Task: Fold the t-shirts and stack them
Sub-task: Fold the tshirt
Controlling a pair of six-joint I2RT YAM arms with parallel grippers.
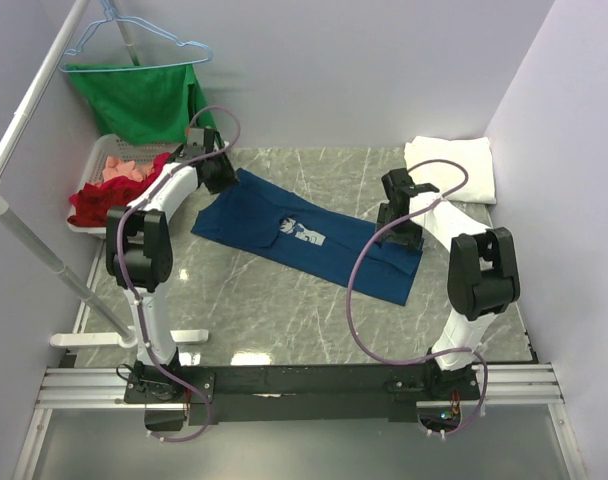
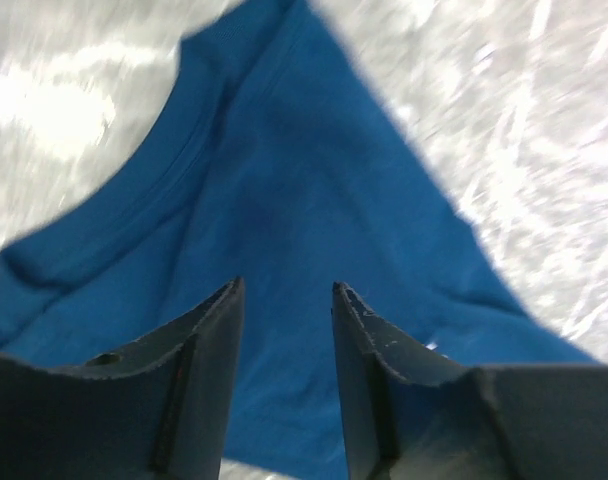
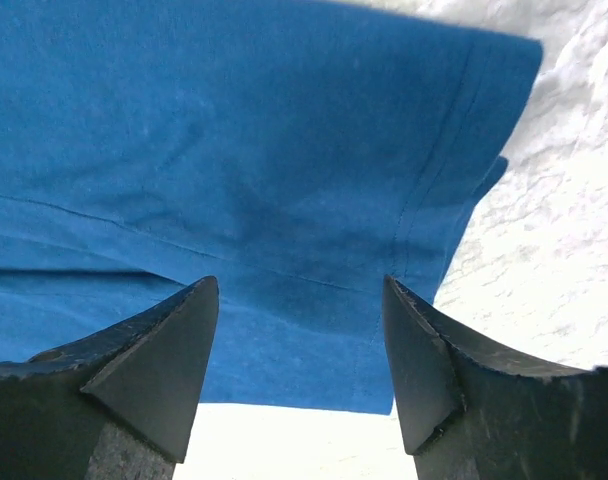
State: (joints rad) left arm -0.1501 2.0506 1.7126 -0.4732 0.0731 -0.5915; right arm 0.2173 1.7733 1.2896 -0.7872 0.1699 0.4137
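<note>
The navy blue t-shirt [image 1: 304,232] lies folded lengthwise into a long strip across the marble table, its white print [image 1: 304,232] facing up. My left gripper [image 1: 222,172] is open above its collar end [image 2: 284,190], with blue cloth showing between the fingers [image 2: 224,320]. My right gripper [image 1: 392,232] is open above the hem end [image 3: 314,180], near the hem corner. A folded white t-shirt [image 1: 450,168] lies at the far right corner.
A white basket [image 1: 92,190] with red and pink clothes stands at the far left. A green garment [image 1: 144,98] hangs on a hanger from a white rail [image 1: 34,90]. Purple walls close in on both sides.
</note>
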